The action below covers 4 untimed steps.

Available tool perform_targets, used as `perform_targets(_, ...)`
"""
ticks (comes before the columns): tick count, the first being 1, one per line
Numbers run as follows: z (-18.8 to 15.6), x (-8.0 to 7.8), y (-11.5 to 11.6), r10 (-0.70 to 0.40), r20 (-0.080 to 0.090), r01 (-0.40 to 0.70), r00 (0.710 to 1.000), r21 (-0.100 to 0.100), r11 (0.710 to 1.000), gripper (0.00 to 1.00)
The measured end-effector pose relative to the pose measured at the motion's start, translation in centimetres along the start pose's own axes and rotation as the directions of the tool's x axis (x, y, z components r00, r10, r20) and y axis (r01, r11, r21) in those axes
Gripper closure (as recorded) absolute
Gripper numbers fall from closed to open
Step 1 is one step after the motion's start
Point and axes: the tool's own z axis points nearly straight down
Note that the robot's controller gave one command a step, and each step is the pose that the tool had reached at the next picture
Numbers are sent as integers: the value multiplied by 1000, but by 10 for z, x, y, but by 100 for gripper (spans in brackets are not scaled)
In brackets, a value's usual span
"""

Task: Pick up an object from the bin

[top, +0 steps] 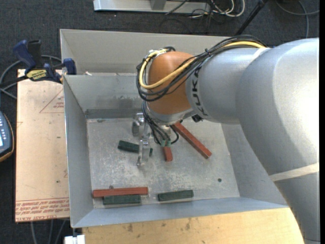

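Observation:
My gripper hangs low over the middle of the bin floor, below the orange cover. Its tip stands right at the right end of a small dark green block, which lies flat just left of it. A short red-brown block lies close on the gripper's right. Beyond that, a longer red-brown bar lies slanted and is partly hidden under the arm.
Along the bin's front wall lie a long red-brown bar, a dark green block just in front of it, and another dark green block to the right. The arm covers the bin's right and back parts.

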Motion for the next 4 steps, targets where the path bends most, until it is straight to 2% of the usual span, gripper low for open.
perform_targets(1,-3,1,4,-5,1,5,1000,-3,1000,100)
perform_targets(2,-3,0,4,-5,1,5,1000,-4,1000,0)
perform_targets(3,-3,1,4,-5,1,5,1000,-3,1000,100)
perform_targets(4,-137,7,-2,1,10,-1,1000,-5,1000,100)
